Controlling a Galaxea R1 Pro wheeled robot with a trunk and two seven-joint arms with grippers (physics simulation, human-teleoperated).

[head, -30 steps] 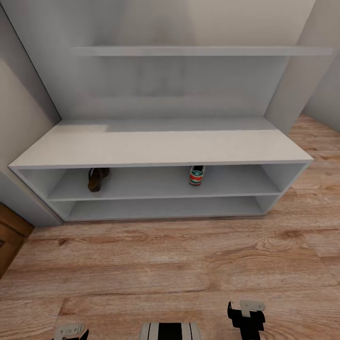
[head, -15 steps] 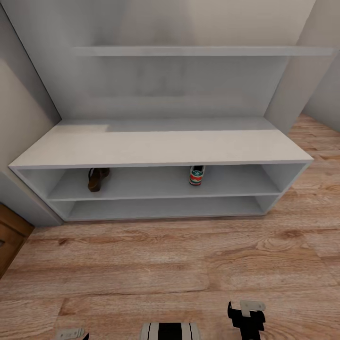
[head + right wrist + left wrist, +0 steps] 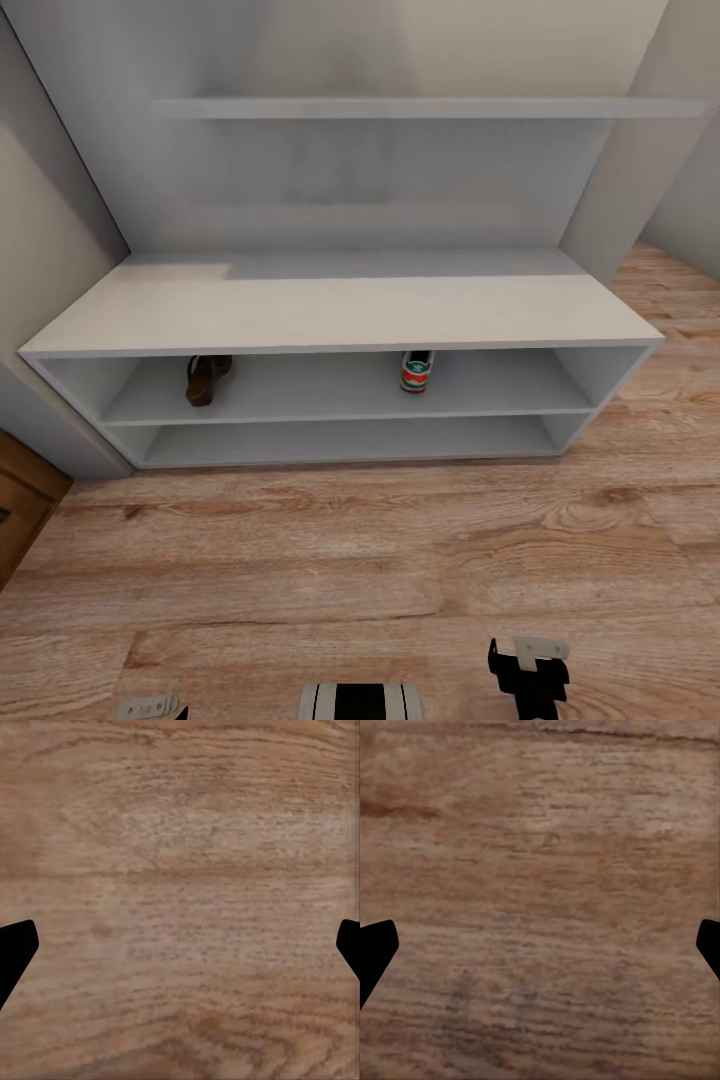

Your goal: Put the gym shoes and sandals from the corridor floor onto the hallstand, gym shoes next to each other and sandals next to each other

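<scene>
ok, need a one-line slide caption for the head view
One sandal and one gym shoe, well apart on the upper shelf of the grey shoe rack; wood floor in front.

Robot body, visible parts:
- Trunk (image 3: 360, 701): rounded housing, pale grey-white with a broad black band lengthwise down its middle.
- Right gripper (image 3: 529, 667): black blocky body carrying a light grey bracket-shaped plate on top.
- Left gripper (image 3: 150, 707): light grey plate with small dark holes, black part beneath.
- Fingers (image 3: 375, 949): matte black, blunt angular tips; same on the right wrist (image 3: 15, 949).
</scene>
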